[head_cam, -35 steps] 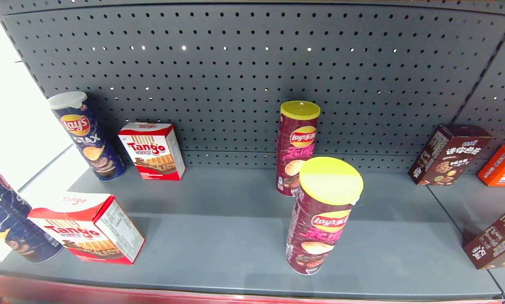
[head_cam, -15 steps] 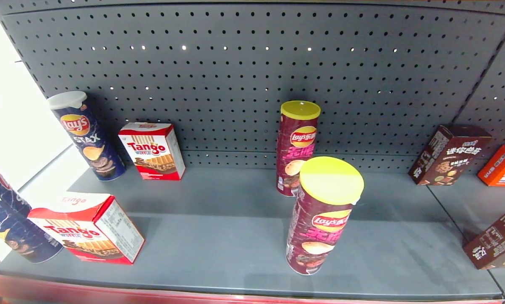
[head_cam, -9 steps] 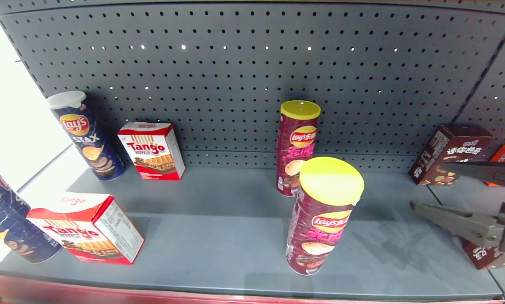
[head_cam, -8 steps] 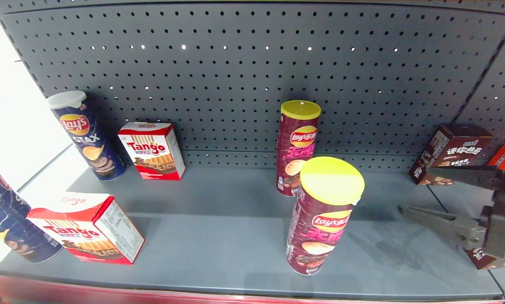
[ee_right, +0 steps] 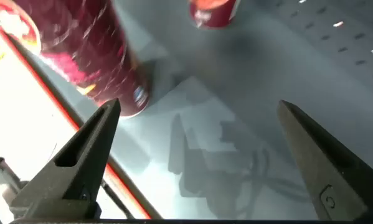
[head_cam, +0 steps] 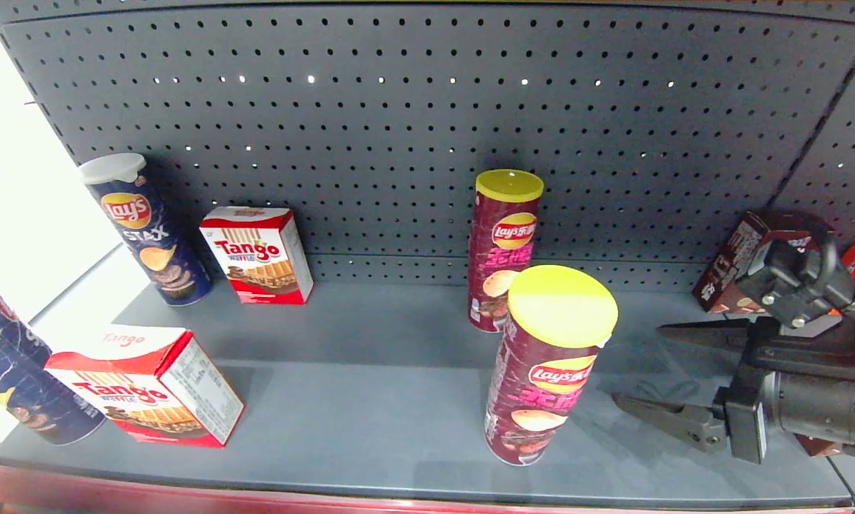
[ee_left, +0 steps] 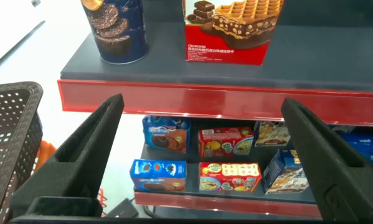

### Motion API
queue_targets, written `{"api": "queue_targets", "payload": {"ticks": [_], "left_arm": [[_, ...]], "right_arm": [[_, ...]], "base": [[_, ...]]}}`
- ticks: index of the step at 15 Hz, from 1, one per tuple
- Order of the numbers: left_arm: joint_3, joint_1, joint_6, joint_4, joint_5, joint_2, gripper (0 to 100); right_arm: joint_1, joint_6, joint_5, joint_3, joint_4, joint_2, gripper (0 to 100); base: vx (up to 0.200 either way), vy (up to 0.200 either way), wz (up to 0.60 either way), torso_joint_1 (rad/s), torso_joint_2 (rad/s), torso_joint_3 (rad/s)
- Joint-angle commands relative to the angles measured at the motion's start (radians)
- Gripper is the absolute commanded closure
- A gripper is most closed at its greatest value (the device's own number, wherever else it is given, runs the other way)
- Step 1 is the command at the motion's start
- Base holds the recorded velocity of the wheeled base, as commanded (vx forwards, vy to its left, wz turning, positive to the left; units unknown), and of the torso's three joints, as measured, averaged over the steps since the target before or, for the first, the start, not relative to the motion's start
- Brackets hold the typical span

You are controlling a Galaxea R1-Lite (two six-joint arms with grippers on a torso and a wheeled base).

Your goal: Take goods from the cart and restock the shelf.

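Your right gripper [head_cam: 638, 364] hangs just right of the front can [head_cam: 541, 385], fingers spread and empty, tips aimed at it. That can stands upright near the shelf's [head_cam: 370, 400] front edge, long axis vertical. Your left gripper [ee_left: 202, 106], fingers also spread, sits below and farther from the can.

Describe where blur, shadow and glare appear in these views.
Right wrist view: the near maroon can is smeared by blur; the open right gripper throws a shadow on the shelf. Head view: the far left is washed out. Left wrist view: the red shelf edge shows glare.
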Motion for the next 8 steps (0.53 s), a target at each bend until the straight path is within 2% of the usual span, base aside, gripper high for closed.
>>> {"api": "queue_targets", "payload": {"ticks": [1, 8], "left_arm": [[0.0, 0.0, 0.0, 0.0, 0.0, 0.003, 0], [0.0, 0.0, 0.0, 0.0, 0.001, 0.003, 0]], "right_arm": [[0.013, 0.0, 0.0, 0.011, -0.001, 0.027, 0], [0.044, 0.0, -0.02, 0.001, -0.022, 0.109, 0]], "base": [[0.0, 0.0, 0.0, 0.0, 0.0, 0.0], [0.0, 0.0, 0.0, 0.0, 0.0, 0.0]]}}
